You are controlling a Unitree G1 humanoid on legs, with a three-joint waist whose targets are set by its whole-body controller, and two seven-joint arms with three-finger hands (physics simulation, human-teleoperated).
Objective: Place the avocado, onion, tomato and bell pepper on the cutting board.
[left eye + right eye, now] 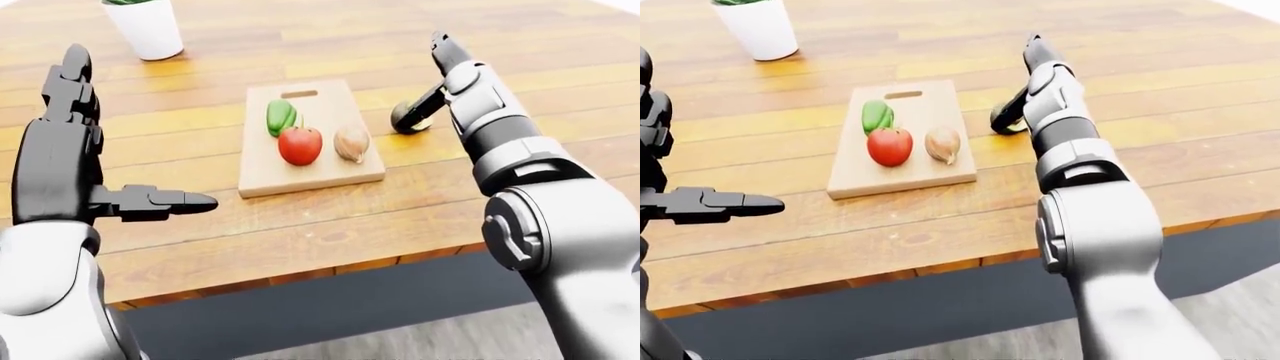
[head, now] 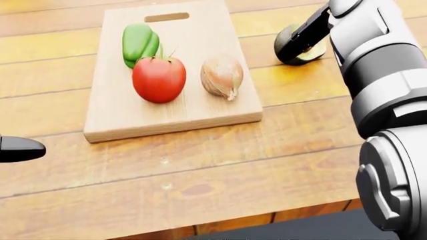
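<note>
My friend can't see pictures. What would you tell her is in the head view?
A wooden cutting board holds a green bell pepper, a red tomato and a brown onion. To its right, the avocado sits on the wooden table, partly behind a black finger of the right hand.

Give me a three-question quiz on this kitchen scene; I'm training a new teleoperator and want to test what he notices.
1. True or false: the dark green halved avocado lies on the pale wooden cutting board.
2. Which item sits between the green bell pepper and the brown papery onion in the head view?
A. white pot
B. red round tomato
C. knife
3. Fill in: the black right hand is beside the ____.

Key: 1 false, it is on the wooden table, right of the board; 2 B; 3 avocado.
</note>
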